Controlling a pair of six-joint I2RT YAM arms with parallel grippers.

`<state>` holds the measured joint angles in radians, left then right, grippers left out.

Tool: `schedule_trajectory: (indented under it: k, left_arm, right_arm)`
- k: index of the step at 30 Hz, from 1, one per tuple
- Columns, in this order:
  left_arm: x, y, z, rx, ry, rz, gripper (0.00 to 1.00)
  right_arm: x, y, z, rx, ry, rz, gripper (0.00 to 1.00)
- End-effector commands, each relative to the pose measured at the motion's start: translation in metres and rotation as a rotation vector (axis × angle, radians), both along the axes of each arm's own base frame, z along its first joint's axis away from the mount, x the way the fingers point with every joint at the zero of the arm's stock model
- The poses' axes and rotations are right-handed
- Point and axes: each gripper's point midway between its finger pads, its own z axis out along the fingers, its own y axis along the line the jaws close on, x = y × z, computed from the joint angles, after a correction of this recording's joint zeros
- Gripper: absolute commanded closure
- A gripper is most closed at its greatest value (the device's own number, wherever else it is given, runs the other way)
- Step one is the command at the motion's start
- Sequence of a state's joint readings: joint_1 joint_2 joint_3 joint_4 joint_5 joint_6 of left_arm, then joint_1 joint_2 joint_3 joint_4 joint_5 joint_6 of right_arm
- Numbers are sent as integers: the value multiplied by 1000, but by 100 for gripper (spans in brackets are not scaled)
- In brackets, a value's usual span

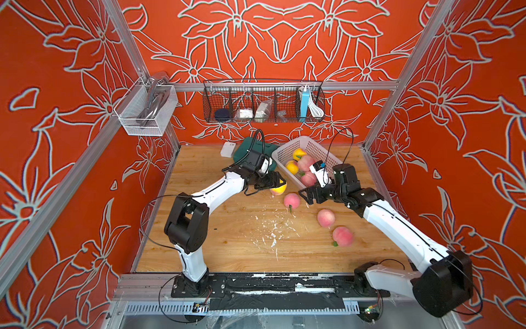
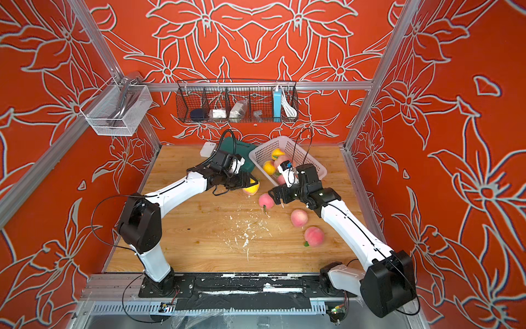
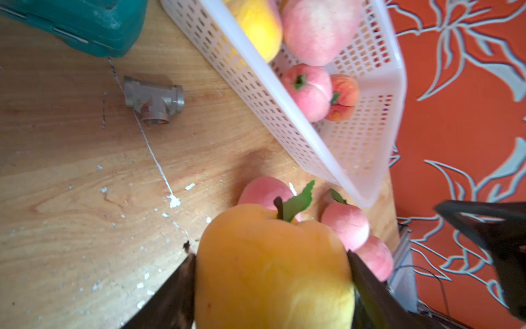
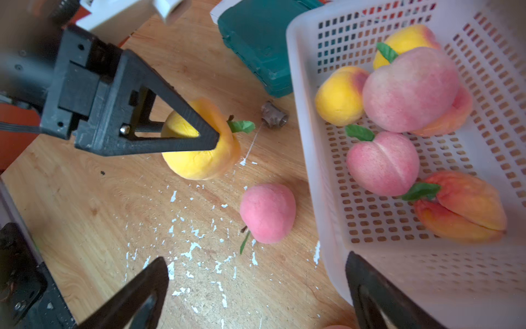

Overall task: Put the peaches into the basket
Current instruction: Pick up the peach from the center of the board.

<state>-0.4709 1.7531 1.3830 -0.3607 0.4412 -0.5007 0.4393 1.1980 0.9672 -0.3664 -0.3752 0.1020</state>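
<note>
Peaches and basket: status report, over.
Left gripper shut on yellow peach, beside basket. Right gripper open, empty. Three pink peaches loose on table. Grey pipe tee beside basket, not blocking.

No readable text, labels or numbers anywhere.

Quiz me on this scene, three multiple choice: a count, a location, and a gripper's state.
1. How many pink peaches lie on the table outside the basket? A one; B three; C five.
2. Where is the grey pipe fitting? A on the table near the green case; B on top of the case; C in the basket.
3. The left gripper is: A open, empty; B out of view; C shut on the yellow-orange peach.
Answers: B, three show in both top views; A, it lies on bare wood by the case; C, its fingers press the fruit's sides.
</note>
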Motion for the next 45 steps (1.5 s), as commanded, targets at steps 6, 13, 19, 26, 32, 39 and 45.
schedule_trajectory:
  k: [6, 13, 19, 26, 32, 39, 45]
  left_arm:
    - [-34, -5, 41, -141, 32, -50, 36]
    - [-54, -8, 62, -219, 50, -99, 36]
    - [-64, -11, 75, -272, 61, -130, 36]
    - [-72, -17, 79, -325, 89, -170, 36]
    - [-74, -20, 82, -354, 98, -188, 36]
    - [-74, -25, 90, -394, 100, -206, 37]
    - [-78, -27, 94, -408, 105, -233, 37]
  right_arm:
    - [-14, 26, 19, 18, -85, 96, 1]
    - [-20, 45, 36, 43, -148, 132, 1]
    - [-20, 57, 38, 33, -169, 149, 1]
    - [-18, 66, 39, 40, -175, 165, 1]
    - [-19, 76, 37, 54, -171, 197, 1]
    - [-20, 82, 38, 63, -177, 217, 1]
    - [-19, 85, 39, 67, -178, 220, 4]
